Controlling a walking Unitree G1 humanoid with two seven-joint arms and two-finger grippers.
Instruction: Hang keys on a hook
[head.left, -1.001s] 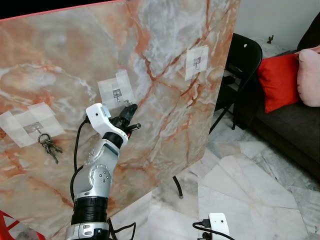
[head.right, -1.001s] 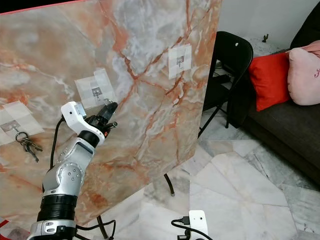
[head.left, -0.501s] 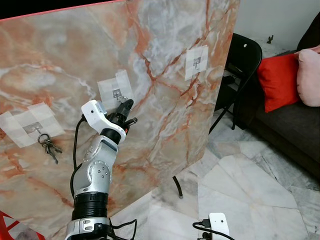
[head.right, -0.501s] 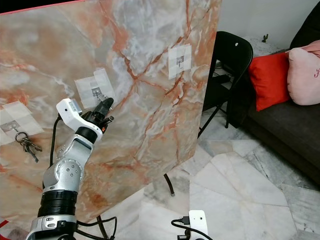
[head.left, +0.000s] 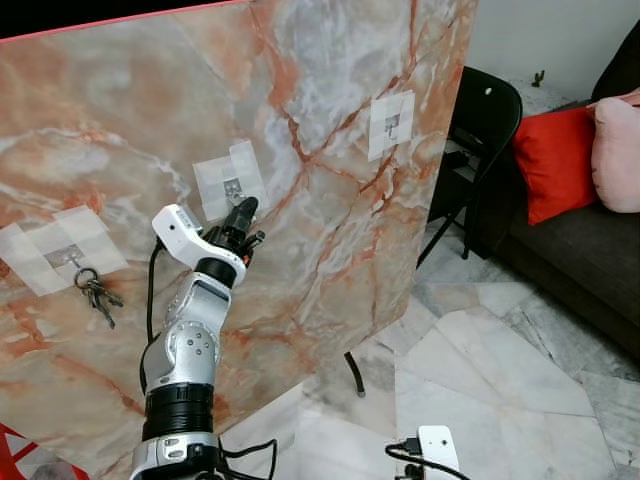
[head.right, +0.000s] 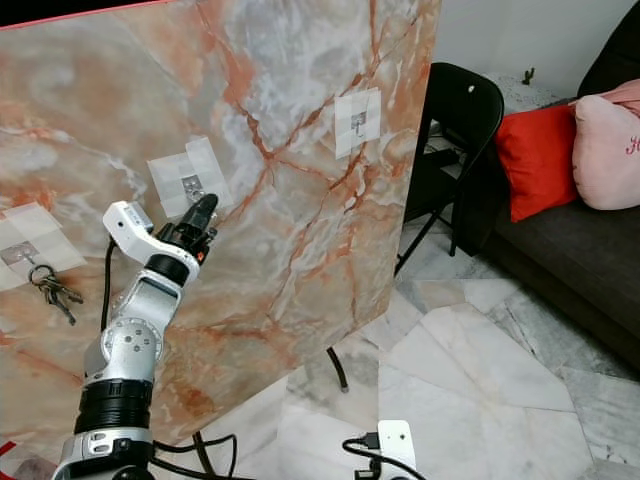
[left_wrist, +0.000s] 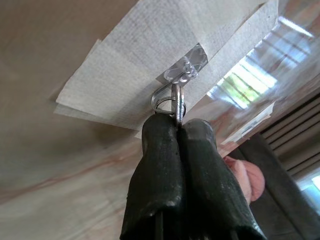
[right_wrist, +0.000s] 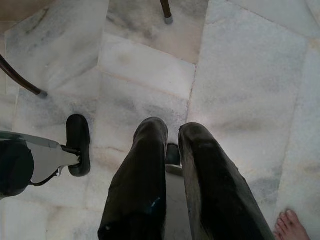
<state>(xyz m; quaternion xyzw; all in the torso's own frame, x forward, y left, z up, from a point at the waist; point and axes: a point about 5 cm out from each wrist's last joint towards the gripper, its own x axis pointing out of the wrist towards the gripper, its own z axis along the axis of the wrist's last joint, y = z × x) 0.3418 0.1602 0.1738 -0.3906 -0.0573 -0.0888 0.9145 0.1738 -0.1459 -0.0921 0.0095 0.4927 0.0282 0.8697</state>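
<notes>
Metal key ring (left_wrist: 176, 102), thin and silvery, is pinched edge-on between the tips of the left gripper (left_wrist: 178, 131), whose jaws are pressed together on it, and it sits right at the wire loop of the middle hook (left_wrist: 167, 95); whether the ring is already over the wire cannot be told. That hook is a clear adhesive one stuck on a patch of pale tape (head.left: 230, 179) on the slanted marble panel (head.left: 330, 90), which leans like a wall in front of the robot. In the left eye view the left gripper (head.left: 243, 213) reaches up at about one o'clock from its silver arm (head.left: 190, 345), its tips at the lower part of the tape patch, by the middle hook. At nine o'clock from it, on the panel's far left, a second taped hook (head.left: 72, 257) carries a bunch of keys (head.left: 97, 295) hanging free. At two o'clock, higher on the panel, a third taped hook (head.left: 392, 124) is bare. Beyond the panel's right edge stand a black folding chair (head.left: 488, 120) and a dark sofa (head.left: 590, 250) with a red cushion (head.left: 560, 160) and a pink cushion (head.left: 615, 150). The right gripper (right_wrist: 172, 145) hangs low over the marble floor (right_wrist: 250, 75), its jaws a narrow gap apart and holding nothing; a person's bare toes (right_wrist: 290, 225) show near it.
</notes>
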